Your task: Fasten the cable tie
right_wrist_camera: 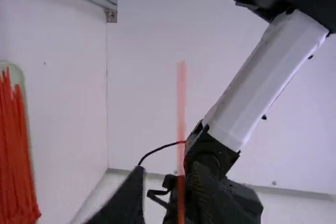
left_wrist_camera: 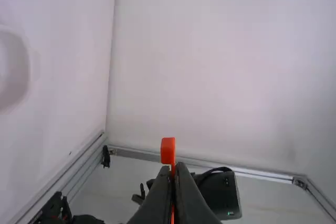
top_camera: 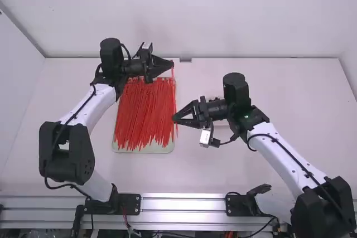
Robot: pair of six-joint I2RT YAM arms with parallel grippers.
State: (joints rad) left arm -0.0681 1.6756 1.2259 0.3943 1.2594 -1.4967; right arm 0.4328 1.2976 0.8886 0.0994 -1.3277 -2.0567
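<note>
My left gripper [top_camera: 170,66] is raised over the far end of the tray and is shut on one red cable tie [top_camera: 174,98]. The tie's head [left_wrist_camera: 168,150] pokes out past the pinched fingertips, and its strap hangs down along the pile's right side. My right gripper [top_camera: 177,119] is at the strap's lower part. Its fingers stand apart on either side of the strap [right_wrist_camera: 181,108], which runs close to one finger [right_wrist_camera: 202,192]. A pile of loose red cable ties [top_camera: 145,112] lies on the tray.
The rectangular tray [top_camera: 142,150] lies left of the table's middle, under the pile [right_wrist_camera: 16,145]. Beyond the strap rises the left arm's white link [right_wrist_camera: 262,93]. Bare table lies to the right and in front. White walls close off the back and the left.
</note>
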